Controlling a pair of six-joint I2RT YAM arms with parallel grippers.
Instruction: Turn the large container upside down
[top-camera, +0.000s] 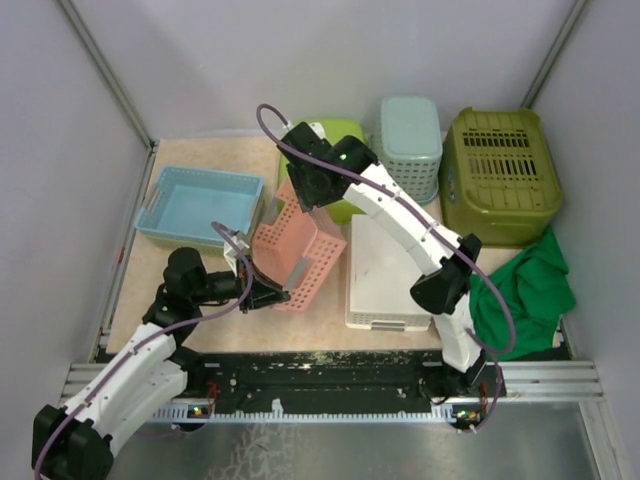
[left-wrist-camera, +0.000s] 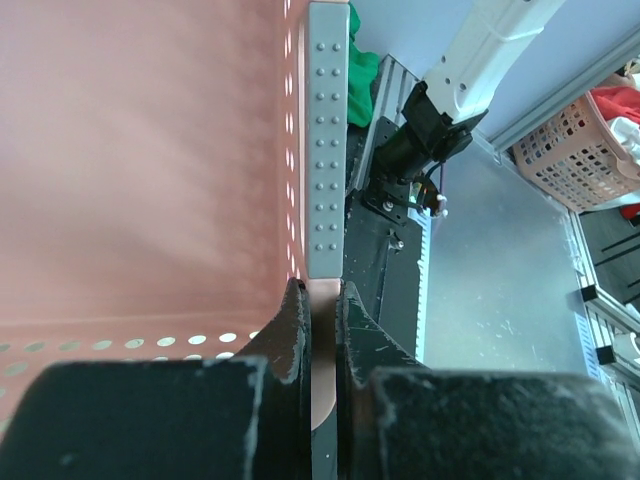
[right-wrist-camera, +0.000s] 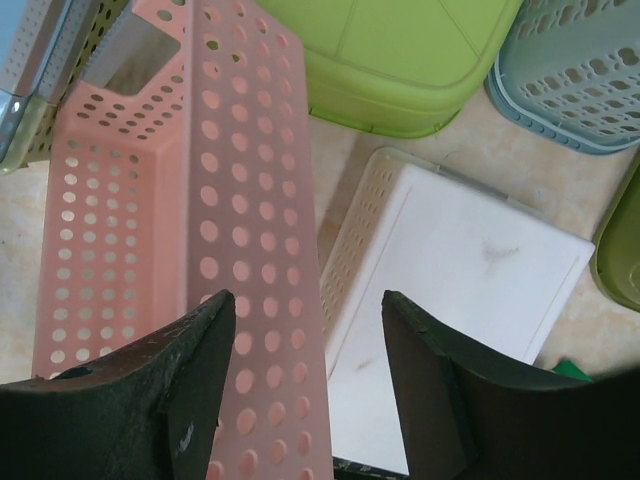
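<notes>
The pink perforated basket (top-camera: 300, 250) stands tipped up on one side at the table's middle, its opening facing left. My left gripper (top-camera: 275, 297) is shut on its near rim; the left wrist view shows both jaws (left-wrist-camera: 322, 300) pinching the pink wall (left-wrist-camera: 150, 150) just below a grey studded handle strip (left-wrist-camera: 327, 140). My right gripper (top-camera: 300, 192) hovers open above the basket's far end. In the right wrist view its jaws (right-wrist-camera: 308, 310) stand wide apart over the basket's upper side wall (right-wrist-camera: 240, 200), not touching it.
A blue tray (top-camera: 197, 205) lies at the left. A white upturned basket (top-camera: 385, 275) lies right of the pink one, also in the right wrist view (right-wrist-camera: 470, 290). A lime container (top-camera: 340, 128), a teal basket (top-camera: 410, 140) and an olive crate (top-camera: 500, 175) line the back. A green cloth (top-camera: 530, 285) lies at the right.
</notes>
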